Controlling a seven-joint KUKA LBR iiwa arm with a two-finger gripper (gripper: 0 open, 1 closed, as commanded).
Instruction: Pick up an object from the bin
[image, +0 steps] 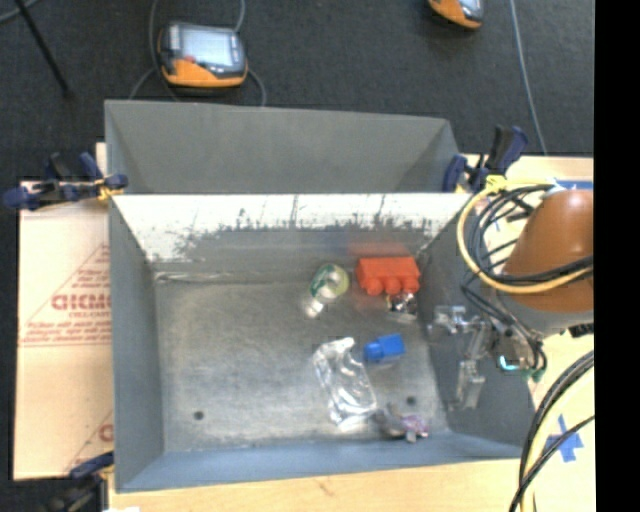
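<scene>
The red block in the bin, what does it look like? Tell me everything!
The red block is boxy, looks like plastic, and has three small bumps on its near edge. It lies flat on the bin floor by the back wall, toward the right. A pale greenish round thing lies apart on its left. A small shiny bit sits at its near corner; I cannot tell if they touch. The gripper is off to its lower right, not touching it.

Arm (548, 240) at bin (230, 370) right wall, near blue block (384, 348).
</scene>
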